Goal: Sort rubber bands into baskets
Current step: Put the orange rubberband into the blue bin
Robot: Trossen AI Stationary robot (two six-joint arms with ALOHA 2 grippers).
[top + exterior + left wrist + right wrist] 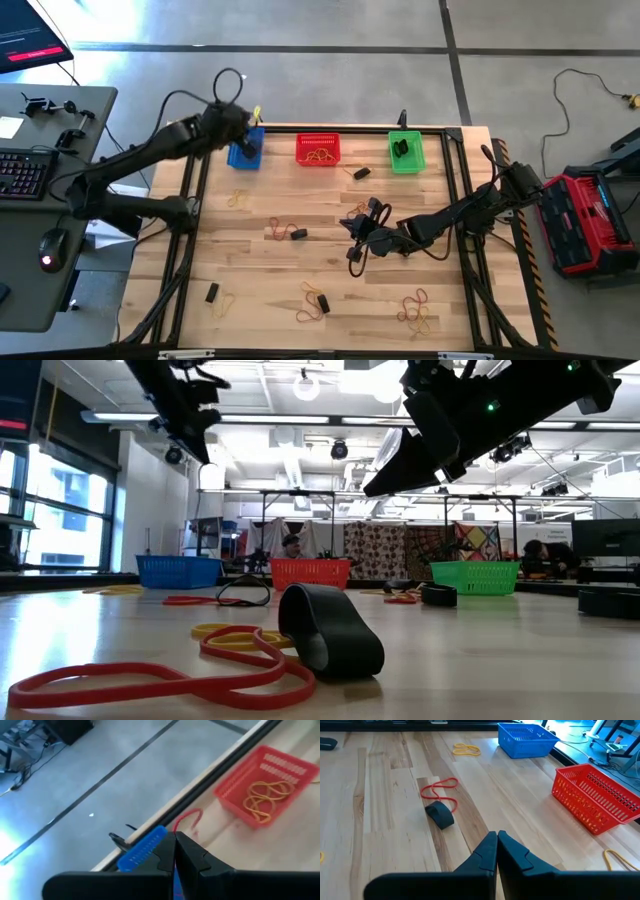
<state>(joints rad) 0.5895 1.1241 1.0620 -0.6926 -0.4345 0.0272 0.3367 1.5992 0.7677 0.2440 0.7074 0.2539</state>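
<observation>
No brand or writing was legible to me. My left gripper (250, 143) hung pinched shut on a red rubber band above the blue mesh basket (243, 155). Next stood the red mesh basket (318, 149), tan rubber bands (321, 155) inside, then the green basket (406, 151) holding dark bands. My right gripper (353, 262) was shut, empty, over pale wood planks (260, 270), where thin loops (415, 305) and thick dark bands (298, 234) lay scattered.

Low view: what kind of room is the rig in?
Likely a robotics lab or open workshop: exposed ceiling ducts and lights, patterned fabric partitions behind the table, and a desk with keyboard beside it in the high view.
</observation>
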